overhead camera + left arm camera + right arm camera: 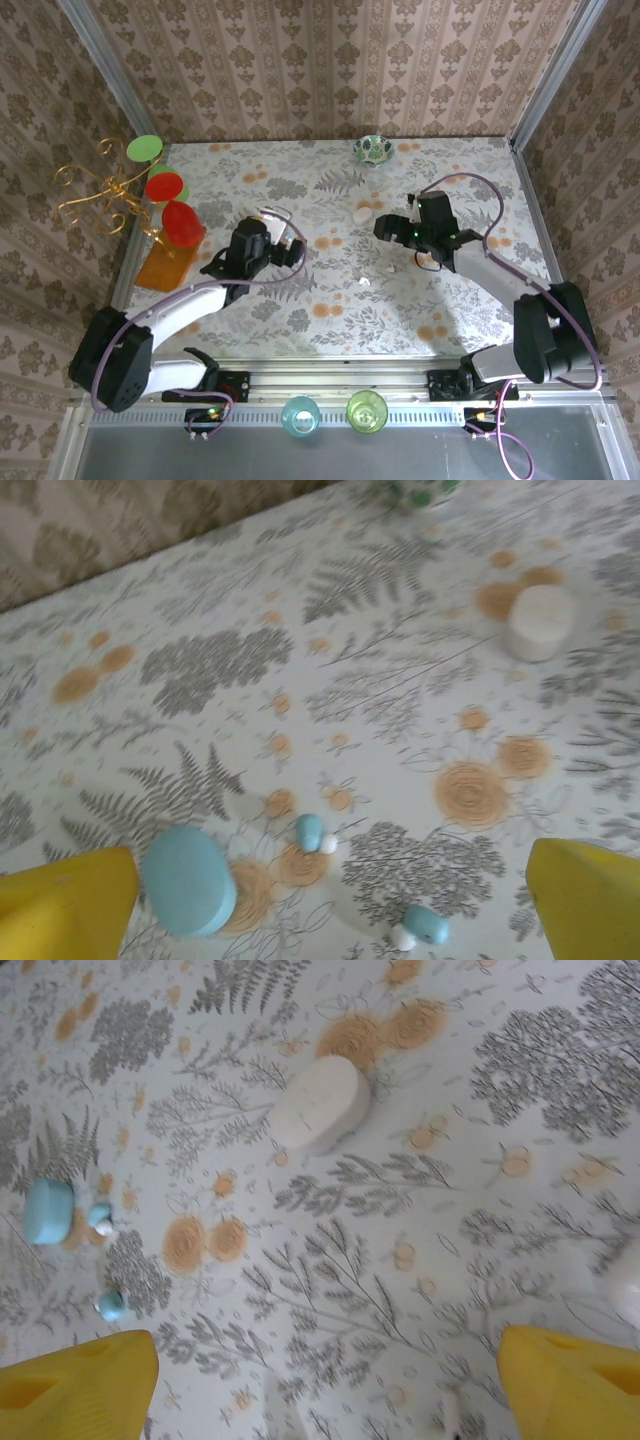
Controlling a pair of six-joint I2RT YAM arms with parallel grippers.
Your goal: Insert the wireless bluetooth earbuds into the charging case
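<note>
Floral-print cloth covered the bench [330,310] in the top view, where the left gripper [280,235] sat left of centre. The right gripper [383,228] was close to a white case [362,214], with a patterned bowl [372,150] at the far edge.

From the left wrist, the left gripper [320,905] hung empty over the cloth, its yellow fingers [65,905] spread wide. Between them lay a pale-blue case [188,880], apparently shut. Two pale-blue earbuds [312,832] lay loose on the bench, one just beside the case and the second earbud [425,925] a little farther right. Neither was in a case.

From the right wrist, the right gripper [320,1390] was likewise spread and held nothing. The white case [320,1105] lay ahead of it, and the pale-blue case [48,1210] and earbuds [100,1216] were well off to the left.

The buds looked tiny, light, hard and glossy, so they were likely to skid or pop out of a careless pinch. The safest hold appeared to be a gentle grip across the broader blue body, not the small white tip. The lid would probably need opening first.
</note>
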